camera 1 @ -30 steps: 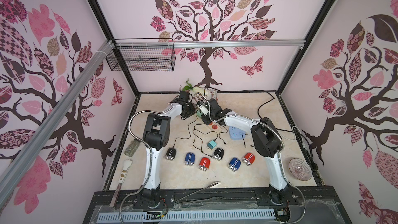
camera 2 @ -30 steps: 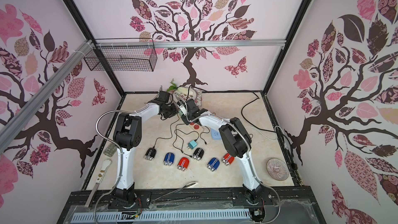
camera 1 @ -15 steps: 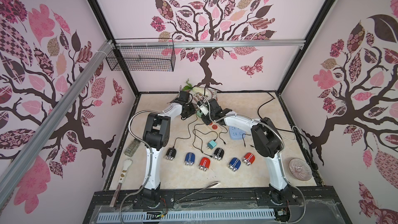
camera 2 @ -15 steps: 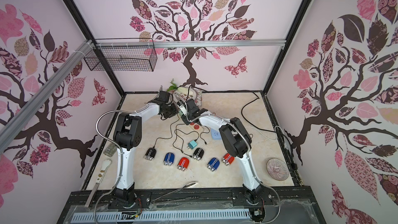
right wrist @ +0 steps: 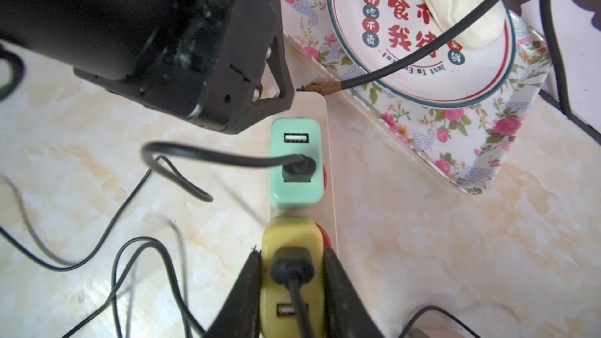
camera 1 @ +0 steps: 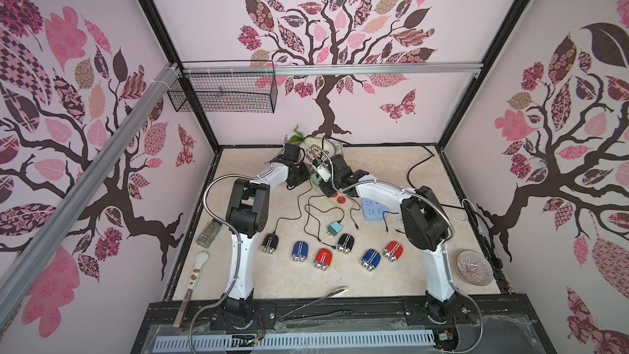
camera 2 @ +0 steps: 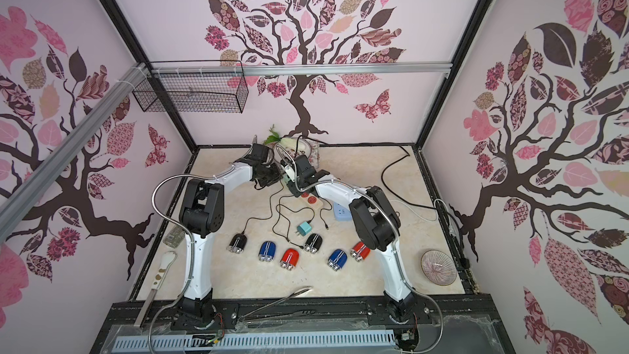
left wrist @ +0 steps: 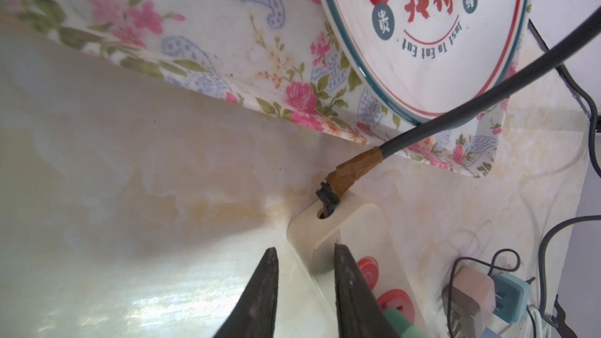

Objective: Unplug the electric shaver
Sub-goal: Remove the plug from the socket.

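- Two hands at the cream plastic power strip (right wrist: 312, 105).
- Right hand (right wrist: 291, 255) clenches the yellow square charger (right wrist: 292, 235).
- Left hand (left wrist: 305, 250) straddles the strip's end; I cannot tell its grip.

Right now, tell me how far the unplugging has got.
Looks done: teal charger lies unplugged. In hand: right tool grips the yellow charger, seated in the power strip; left tool straddles its end. Left: pull it out; green charger is plugged in too.
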